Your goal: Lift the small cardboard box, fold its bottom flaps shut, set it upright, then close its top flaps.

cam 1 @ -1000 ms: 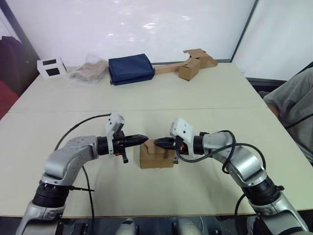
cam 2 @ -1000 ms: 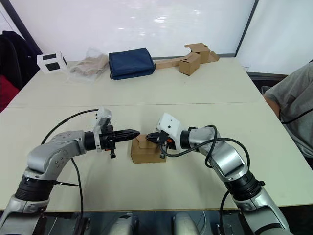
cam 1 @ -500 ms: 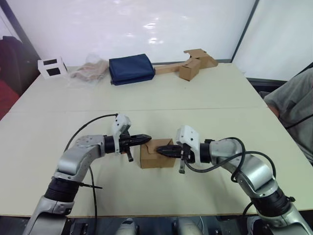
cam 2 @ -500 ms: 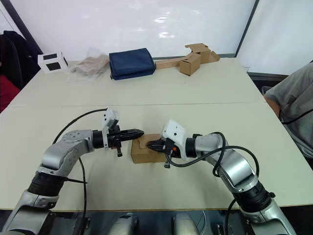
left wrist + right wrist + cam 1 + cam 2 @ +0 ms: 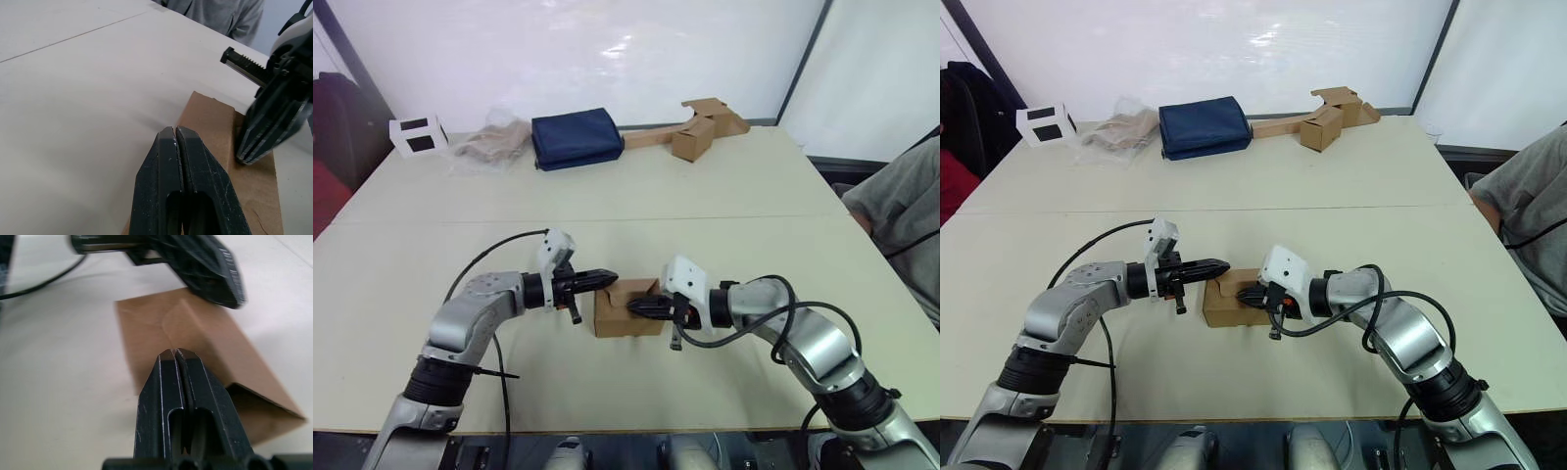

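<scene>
The small cardboard box [image 5: 626, 315] stands on the table between my arms, plain brown. Its top flaps [image 5: 188, 330] lie nearly flat, one overlapping the other, and the flap edge [image 5: 649, 286] at the far right corner is a little raised. My left gripper [image 5: 610, 278] is shut and empty, with its tip at the box's upper left edge. My right gripper [image 5: 632, 307] is shut and empty too, lying across the box top with its tip on the flaps. The left wrist view has the box [image 5: 210, 122] just beyond my shut left gripper [image 5: 174, 131]. The bottom flaps are hidden underneath.
At the table's far side lie a navy blue bag [image 5: 576, 137], a crumpled plastic bag [image 5: 489, 145], a white box with black squares [image 5: 416, 135] and a cluster of cardboard pieces [image 5: 705, 125]. A person in grey [image 5: 901, 215] sits at the right edge.
My right gripper has come toward me and slightly rightward onto the box top, and the raised flaps have gone down. My left gripper has edged right to the box's left edge.
</scene>
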